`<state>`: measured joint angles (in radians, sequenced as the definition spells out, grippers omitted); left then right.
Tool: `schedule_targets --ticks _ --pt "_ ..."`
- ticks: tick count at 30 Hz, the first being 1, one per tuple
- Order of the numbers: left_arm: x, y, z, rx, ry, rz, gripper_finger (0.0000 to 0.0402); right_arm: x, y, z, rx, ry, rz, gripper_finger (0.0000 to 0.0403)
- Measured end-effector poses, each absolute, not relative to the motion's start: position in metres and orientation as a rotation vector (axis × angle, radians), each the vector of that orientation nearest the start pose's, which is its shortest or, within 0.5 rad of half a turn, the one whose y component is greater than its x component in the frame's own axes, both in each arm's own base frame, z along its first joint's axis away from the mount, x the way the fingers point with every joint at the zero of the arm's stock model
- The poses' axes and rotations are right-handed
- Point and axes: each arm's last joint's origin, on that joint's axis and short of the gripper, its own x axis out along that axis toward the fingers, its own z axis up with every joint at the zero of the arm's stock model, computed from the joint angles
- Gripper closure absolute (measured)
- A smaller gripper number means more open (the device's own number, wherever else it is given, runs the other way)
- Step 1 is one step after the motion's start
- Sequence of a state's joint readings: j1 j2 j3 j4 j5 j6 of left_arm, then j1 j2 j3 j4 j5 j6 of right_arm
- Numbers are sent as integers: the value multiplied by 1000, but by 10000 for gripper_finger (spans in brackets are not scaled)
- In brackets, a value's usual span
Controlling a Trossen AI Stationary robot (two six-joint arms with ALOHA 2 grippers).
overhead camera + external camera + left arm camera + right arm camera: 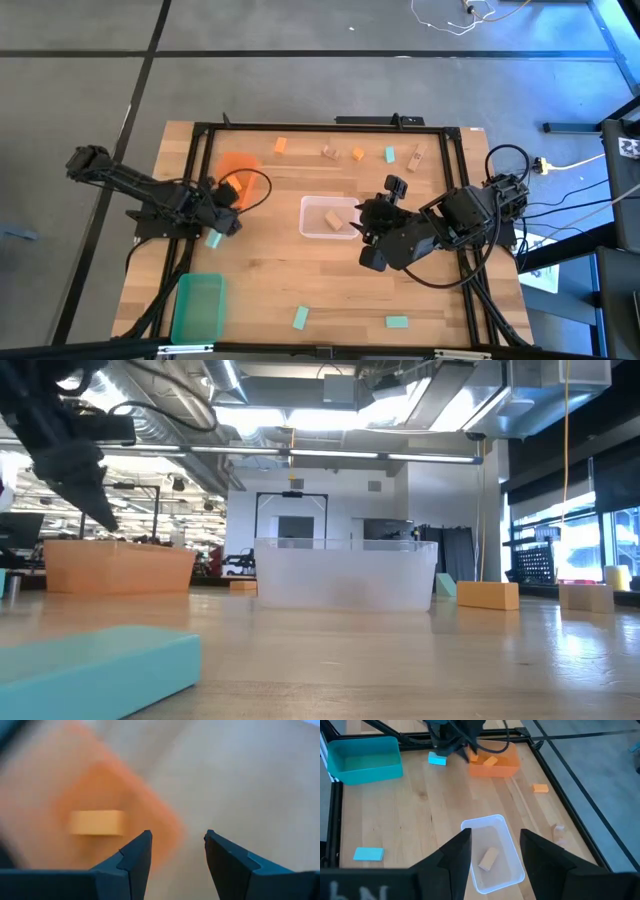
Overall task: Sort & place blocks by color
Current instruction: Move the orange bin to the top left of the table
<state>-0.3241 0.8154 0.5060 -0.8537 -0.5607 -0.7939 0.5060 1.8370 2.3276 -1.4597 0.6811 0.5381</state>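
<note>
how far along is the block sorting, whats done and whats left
Early stage. Done: two orange blocks lie in the orange bin and one tan block in the clear bin; the green bin looks empty. In hand: nothing; the left gripper hovers over the orange bin, the right gripper over the clear bin, jaws open. Left: about nine blocks scattered on the table.

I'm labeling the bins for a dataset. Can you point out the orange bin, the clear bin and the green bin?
orange bin (pixel 506 766): right wrist view, on its near side wall.
clear bin (pixel 309 217): high view, on its bare floor near the left wall.
green bin (pixel 199 305): high view, on its bare floor.
</note>
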Motion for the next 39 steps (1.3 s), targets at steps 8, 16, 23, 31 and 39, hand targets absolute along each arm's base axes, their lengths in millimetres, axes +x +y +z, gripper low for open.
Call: schedule_targets --ticks 8,16,23,31,39 --pt "121 -37 191 -306 1047 347 229 296 143 452 -39 726 -364 234" --pt "120 -27 183 -308 1052 635 230 302 146 436 -93 764 -373 234" --pt "131 -15 175 -242 1016 828 230 311 151 411 -134 820 -384 234" --pt "141 5 174 -168 876 1059 230 317 155 400 -135 820 -384 234" --pt "148 28 177 -96 811 1176 230 317 155 400 -132 816 -383 234"
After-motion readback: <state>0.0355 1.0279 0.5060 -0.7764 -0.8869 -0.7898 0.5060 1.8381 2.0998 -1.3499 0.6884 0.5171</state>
